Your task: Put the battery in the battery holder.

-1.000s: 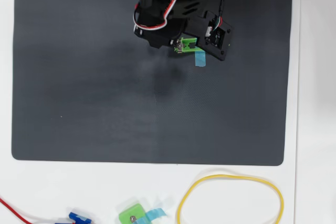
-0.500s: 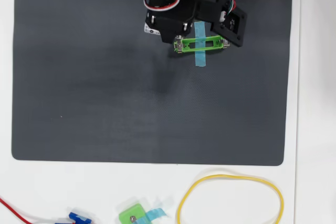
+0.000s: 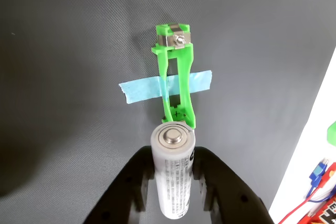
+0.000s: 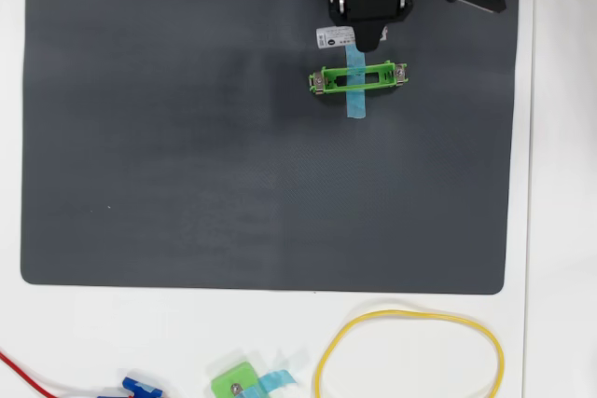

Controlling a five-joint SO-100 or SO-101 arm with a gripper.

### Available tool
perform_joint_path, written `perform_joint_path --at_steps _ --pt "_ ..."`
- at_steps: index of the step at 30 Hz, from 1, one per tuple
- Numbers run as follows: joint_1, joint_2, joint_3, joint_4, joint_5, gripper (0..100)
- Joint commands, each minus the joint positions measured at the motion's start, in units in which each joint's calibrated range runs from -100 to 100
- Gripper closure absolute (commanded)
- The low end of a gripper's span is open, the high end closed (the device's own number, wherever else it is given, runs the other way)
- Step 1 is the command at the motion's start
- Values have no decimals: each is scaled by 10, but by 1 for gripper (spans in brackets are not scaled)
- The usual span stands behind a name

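In the wrist view my gripper [image 3: 173, 184] is shut on the battery [image 3: 172, 166], a silver-white cylinder with dark print whose nubbed metal end faces the camera. Just beyond that end lies the battery holder [image 3: 186, 69], a narrow green frame taped to the dark mat by a light blue strip [image 3: 144, 89], with a metal contact at its far end. In the overhead view the battery [image 4: 334, 38] sticks out to the left of the gripper [image 4: 362, 36], slightly above the battery holder [image 4: 326, 79] and apart from it. The holder's slot is empty.
The dark mat [image 4: 187, 156] sits on a white table. Below the mat's front edge lie a yellow loop [image 4: 410, 353], a small squarish green piece with blue tape [image 4: 235, 383], a blue connector [image 4: 140, 387] and a red wire [image 4: 19, 368]. Wires [image 3: 317, 182] show at the wrist view's right edge.
In the overhead view the arm has drawn back toward the top right, uncovering the whole holder. The battery end now shows just above the holder.
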Motion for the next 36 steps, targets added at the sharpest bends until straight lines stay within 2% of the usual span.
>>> perform_joint_path --at_steps 1,11,17,20,36 --pt "-30 -11 -3 -1 -2 100" --pt "-36 -2 -2 -3 -23 100" --pt "-70 -2 23 -7 -16 100" --pt "-65 -2 26 -7 4 100" --pt "-65 77 17 -9 5 100"
